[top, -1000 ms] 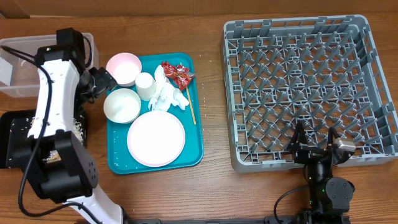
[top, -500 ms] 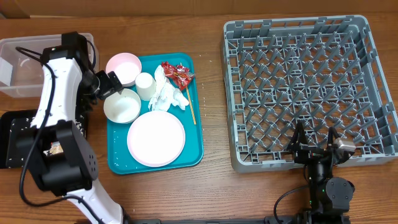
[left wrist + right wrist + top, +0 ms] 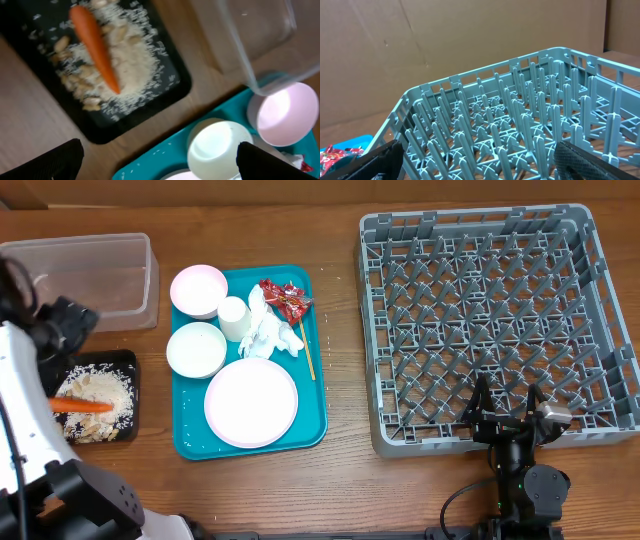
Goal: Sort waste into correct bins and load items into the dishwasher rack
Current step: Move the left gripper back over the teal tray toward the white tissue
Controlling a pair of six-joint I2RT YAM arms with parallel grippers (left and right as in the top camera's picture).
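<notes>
Left fingers (image 3: 60, 162) and right fingers (image 3: 580, 162) stand spread, empty. Crumpled white napkins (image 3: 268, 332) lie on the teal plastic tray (image 3: 190, 438), just beside the small white cup (image 3: 234, 318). We should pinch their loose top, then carry them to the clear rectangular plastic tub (image 3: 110, 280).

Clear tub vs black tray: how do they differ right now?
The clear tub is see-through with tall walls; the black tray is opaque and shallow. The clear tub looks empty where visible; the black tray holds rice scraps and a carrot. The clear tub sits farther back, the black tray nearer the front. Both are rectangular, left of the teal tray.
</notes>
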